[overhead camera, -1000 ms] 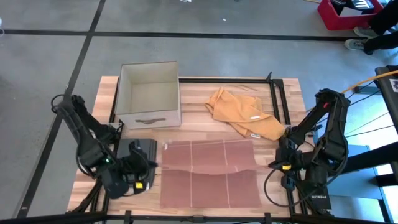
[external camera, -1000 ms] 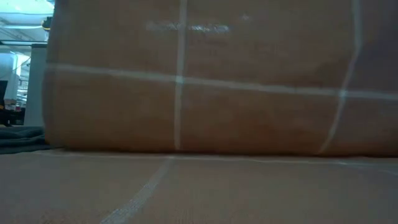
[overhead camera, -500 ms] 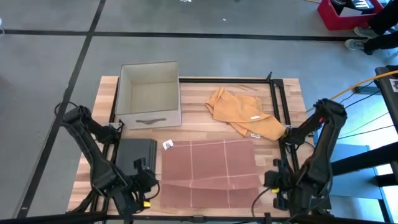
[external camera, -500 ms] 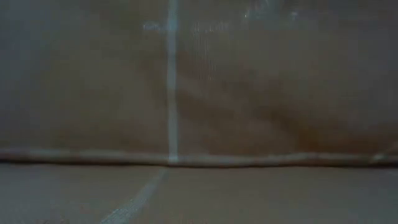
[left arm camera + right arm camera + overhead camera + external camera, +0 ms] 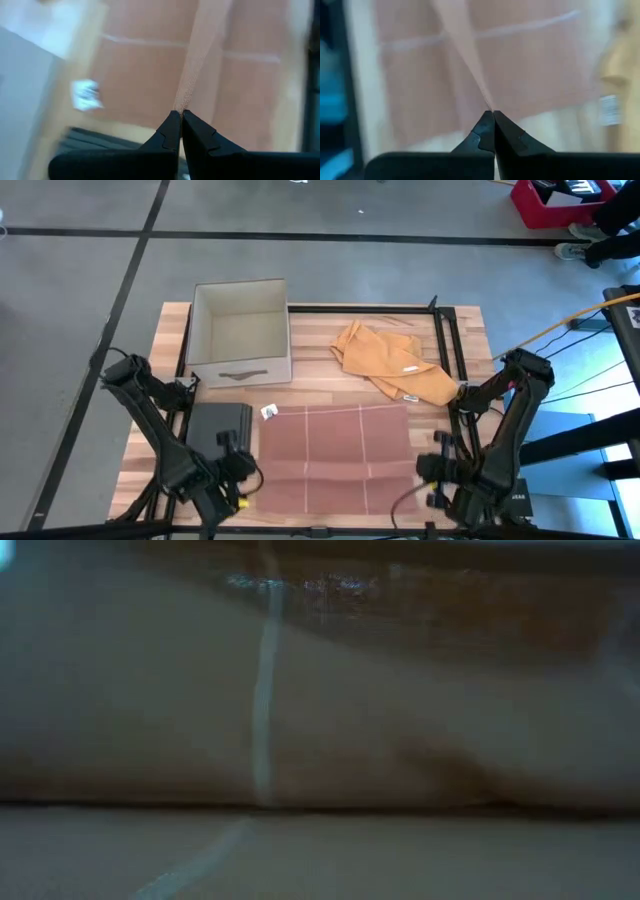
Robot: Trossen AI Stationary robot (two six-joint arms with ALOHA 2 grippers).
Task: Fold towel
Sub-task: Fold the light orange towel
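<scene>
Our left gripper (image 5: 180, 116) and right gripper (image 5: 493, 115) each have their fingers pressed together on an edge of the brown towel (image 5: 335, 450), which lies at the lower centre of the high view, below the orange cloth (image 5: 385, 360) and the box (image 5: 238, 330).

We count two towels on the table: one reddish-brown towel (image 5: 335, 455) with pale grid lines, and one orange towel (image 5: 385, 360) lying crumpled. There is one open box (image 5: 238, 332), one dark folded cloth (image 5: 218, 427) beside the left arm, and one small white tag (image 5: 269, 412) at the brown towel's corner, though it may be a label of that towel; we cannot tell. Two grippers work: the left gripper (image 5: 179, 117) and the right gripper (image 5: 492, 115), each pinched on the brown towel's edge.
</scene>
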